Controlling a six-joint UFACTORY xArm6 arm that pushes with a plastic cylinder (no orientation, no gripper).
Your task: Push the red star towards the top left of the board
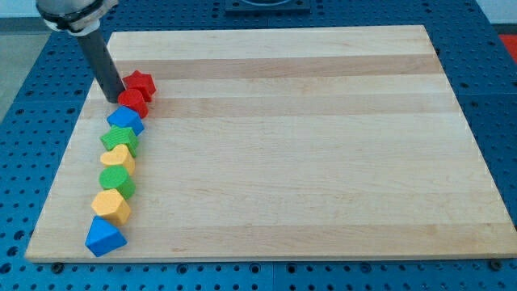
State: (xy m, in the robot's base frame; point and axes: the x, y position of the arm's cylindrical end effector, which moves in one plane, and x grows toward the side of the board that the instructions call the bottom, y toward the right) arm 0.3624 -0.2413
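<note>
My tip [113,100] is resting on the wooden board [323,162] near its left edge, toward the view's top. It is a plain dark rod with no fingers or jaws, so it is neither open nor closed and is holding nothing.

The red star [140,83] is lying just to the view's right of my tip and slightly above it, close to the rod; whether they are touching I cannot tell. A second red block [134,102], its shape unclear, is sitting right beside my tip on the view's right, touching the star's lower edge.

Eight blocks are showing in all, trailing in a crooked line from my tip down toward the view's bottom. Counting by colour: two red, two blue, two green, two yellow. Below the red pair, a blue block [125,120] is coming first, then a green block [119,138], a yellow heart-like block [121,156], a second green block [115,179], a yellow block [111,206], and a blue block [104,236] lying farthest from my tip, near the board's bottom left corner. Each is touching or nearly touching its neighbour.

The board is sitting on a blue pegboard table [24,121].
</note>
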